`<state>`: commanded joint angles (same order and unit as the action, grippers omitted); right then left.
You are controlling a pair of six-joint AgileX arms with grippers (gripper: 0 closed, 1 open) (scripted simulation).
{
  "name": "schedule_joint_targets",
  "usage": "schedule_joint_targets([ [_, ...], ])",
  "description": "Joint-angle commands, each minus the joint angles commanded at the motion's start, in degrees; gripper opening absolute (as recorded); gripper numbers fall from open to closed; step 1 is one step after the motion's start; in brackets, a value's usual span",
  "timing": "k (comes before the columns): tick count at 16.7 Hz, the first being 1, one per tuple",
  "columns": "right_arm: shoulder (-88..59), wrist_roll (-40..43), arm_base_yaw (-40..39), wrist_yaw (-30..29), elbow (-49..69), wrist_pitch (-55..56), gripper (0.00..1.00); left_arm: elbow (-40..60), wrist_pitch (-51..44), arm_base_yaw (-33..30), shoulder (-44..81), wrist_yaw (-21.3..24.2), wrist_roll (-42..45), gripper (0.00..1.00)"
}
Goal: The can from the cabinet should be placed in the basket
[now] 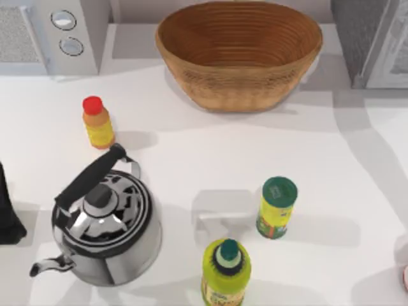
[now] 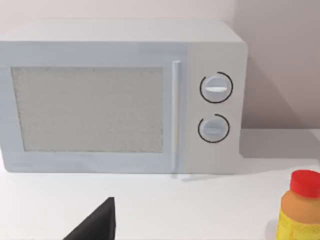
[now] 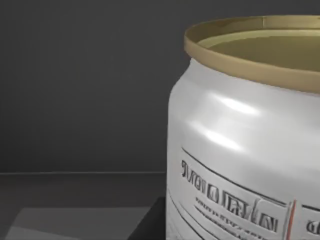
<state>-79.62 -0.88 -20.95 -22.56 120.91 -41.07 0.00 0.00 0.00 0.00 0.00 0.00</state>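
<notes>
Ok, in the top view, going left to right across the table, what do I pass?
Microwave → red-capped yellow bottle → kettle → green-capped squeeze bottle → green-lidded shaker → cabinet. The wicker basket sits at the back, spanning the middle, so I left it out of the order.

No wording can be read anywhere. The can [image 3: 240, 150], at the right of the right wrist view, carries rows of embossed dark lettering low on its whitish side, too garbled to make out. The green-capped shaker [image 1: 276, 208] bears a yellow-green label with illegible print.
</notes>
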Motion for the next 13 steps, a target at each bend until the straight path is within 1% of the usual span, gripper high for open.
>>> schedule_joint_targets([
  [4, -0.1, -0.1, 0.3, 0.1, -0.2, 0.1, 0.0, 0.0, 0.0, 0.0, 0.0, 0.0, 0.0, 1.0],
  [7, 2.6, -0.1, 0.8, 1.0, -3.7, 1.7, 0.0, 0.0, 0.0, 0.0, 0.0, 0.0, 0.0, 1.0],
  [10, 8.8, -0.1, 2.2, 2.7, -12.7, 5.0, 0.0, 0.0, 0.0, 0.0, 0.0, 0.0, 0.0, 1.0],
  [13, 17.7, 0.1, 4.5, 5.2, -26.9, 9.5, 0.0, 0.0, 0.0, 0.0, 0.0, 0.0, 0.0, 1.0],
])
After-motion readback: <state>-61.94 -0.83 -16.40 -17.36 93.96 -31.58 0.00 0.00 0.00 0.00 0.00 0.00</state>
